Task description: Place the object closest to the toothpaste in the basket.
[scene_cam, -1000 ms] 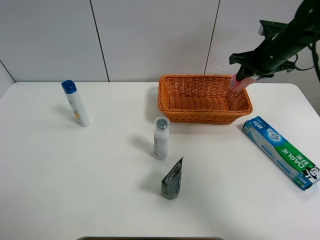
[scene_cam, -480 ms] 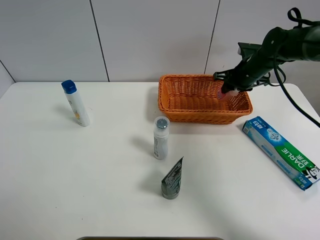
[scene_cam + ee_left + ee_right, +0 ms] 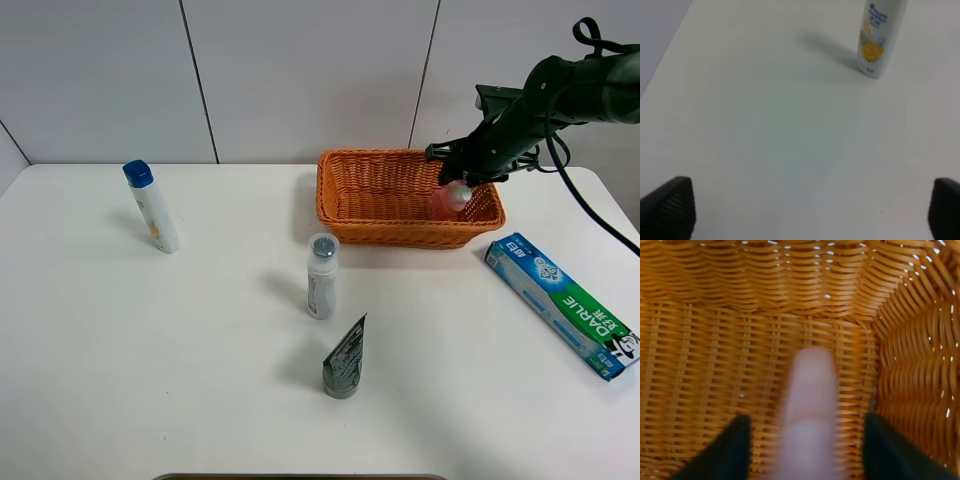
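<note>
The right tool (image 3: 466,170) is hanging over the right end of the wicker basket (image 3: 400,232), which is sitting at the far edge of the worktop (image 3: 150,380), right of its middle, as the small pink bottle (image 3: 446,198) is dropping away beneath it. Half a second earlier the bottle was riding in the tool's grip up at the rim. Now it is sitting lower, inside the basket by its right-hand wall, and the tool is letting it go. The right wrist view is bearing this out: the two dark fingers (image 3: 732,447) are standing apart with wicker showing on either side of the pink shape, which is smearing with motion over the woven floor. The Darlie toothpaste box (image 3: 560,305) is lying flat near the right edge, close to the basket's near right corner, and the bottle is presumably the item the task is singling out as nearest to it. On this evidence the placing is all but finishing, with only the arm's withdrawal remaining. The left tool (image 3: 805,210) is waiting with its fingertips spread wide and nothing between them, looking across bare worktop at the blue-capped white bottle (image 3: 152,207) standing toward the far left corner. A grey-capped bottle (image 3: 321,276) and a dark tube (image 3: 344,360) are standing untouched around the middle, the tube closer to the near edge.
</note>
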Tool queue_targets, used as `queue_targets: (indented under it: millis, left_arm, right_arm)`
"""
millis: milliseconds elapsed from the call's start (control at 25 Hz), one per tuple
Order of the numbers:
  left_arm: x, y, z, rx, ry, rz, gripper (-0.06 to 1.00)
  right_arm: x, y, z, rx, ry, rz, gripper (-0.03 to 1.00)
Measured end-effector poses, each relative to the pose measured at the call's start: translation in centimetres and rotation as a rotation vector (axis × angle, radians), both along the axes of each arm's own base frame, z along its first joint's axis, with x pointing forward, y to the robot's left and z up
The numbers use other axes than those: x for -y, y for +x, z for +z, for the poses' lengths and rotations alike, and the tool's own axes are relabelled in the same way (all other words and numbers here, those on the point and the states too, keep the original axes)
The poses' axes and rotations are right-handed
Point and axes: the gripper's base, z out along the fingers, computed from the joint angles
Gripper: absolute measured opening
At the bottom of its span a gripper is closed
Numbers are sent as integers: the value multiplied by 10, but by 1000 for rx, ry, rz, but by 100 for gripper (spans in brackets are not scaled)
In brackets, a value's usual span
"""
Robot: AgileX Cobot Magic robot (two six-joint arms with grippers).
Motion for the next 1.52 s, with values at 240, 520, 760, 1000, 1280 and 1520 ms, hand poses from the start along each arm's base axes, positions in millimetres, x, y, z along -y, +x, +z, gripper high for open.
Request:
queue_targets:
  millis: [240,520,760,1000,1280,1520]
  left_arm:
    - [0,0,0,0,0,0,94]
    - [0,0,0,0,0,0,94]
    - [0,0,0,0,0,0,94]
    - [0,0,0,0,0,0,94]
    - [0,0,0,0,0,0,94]
    - [0,0,0,0,0,0,94]
  right_arm:
    - [0,-5,1,-45,1,10,71]
    - [0,-23,45,-33,11,30,71]
    - [1,-62,103,-52,17,69,72]
    - [5,-129,176,-27,17,114,72]
    - [17,-225,251,188,-2,86,72]
    - [26,-321,296,463,38,50,72]
